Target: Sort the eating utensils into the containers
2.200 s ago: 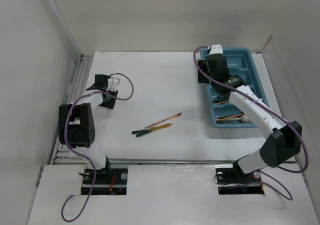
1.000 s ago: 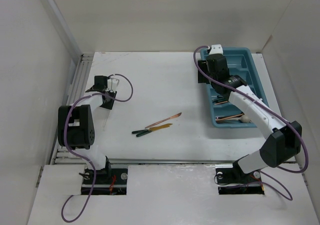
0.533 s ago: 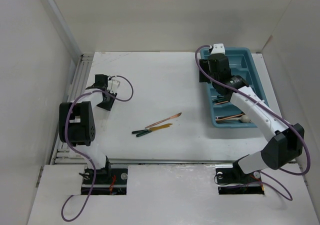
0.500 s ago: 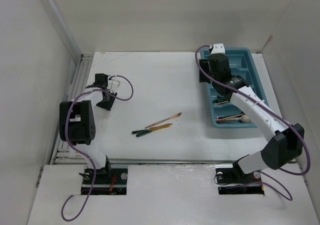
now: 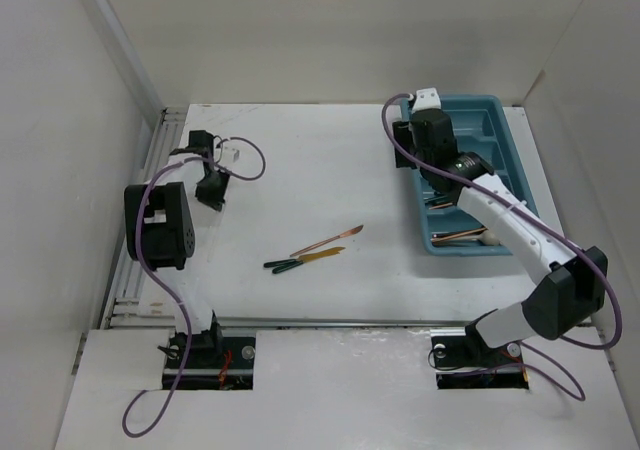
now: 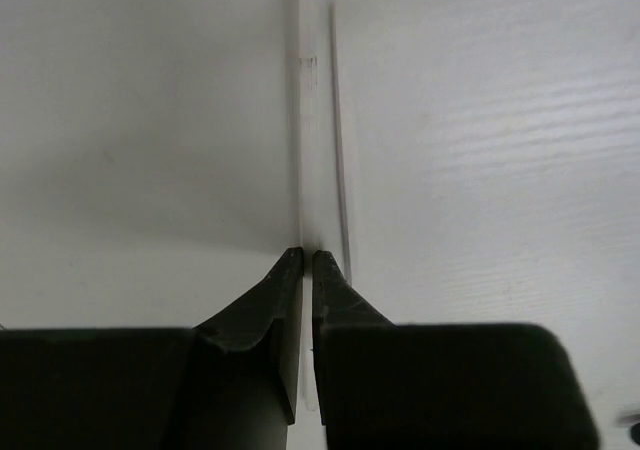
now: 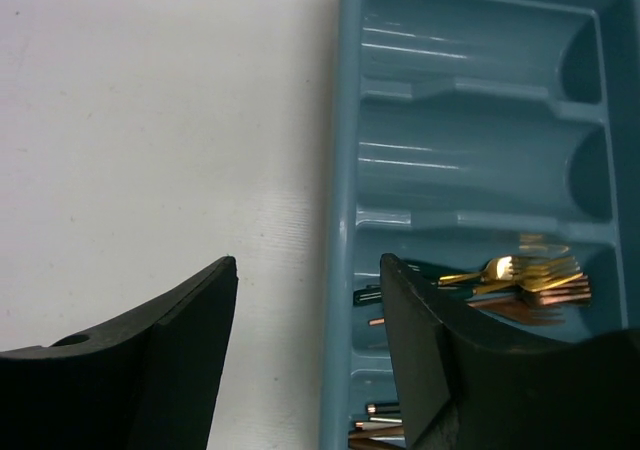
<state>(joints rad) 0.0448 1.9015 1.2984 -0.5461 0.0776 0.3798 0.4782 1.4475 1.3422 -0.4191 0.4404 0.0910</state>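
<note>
Three eating utensils lie loose mid-table: a copper one (image 5: 328,238) and two gold ones with dark green handles (image 5: 305,260). The teal tray of containers (image 5: 482,120) stands at the right, with several utensils (image 5: 460,235) in its near slots. In the right wrist view gold forks (image 7: 522,273) lie in one slot, and the two far slots hold nothing. My right gripper (image 5: 404,148) (image 7: 308,265) hangs open and empty over the tray's left rim (image 7: 345,220). My left gripper (image 5: 210,198) (image 6: 307,255) is shut on a thin clear rod at the far left, facing the enclosure corner.
White walls close in the table on the left, back and right. A metal rail (image 5: 150,170) runs along the left edge beside the left arm. Purple cables (image 5: 400,155) loop off both wrists.
My left gripper has closed, and its wrist has tilted toward the back wall. My right gripper has narrowed a little and shifted slightly left. The loose utensils have not moved.
</note>
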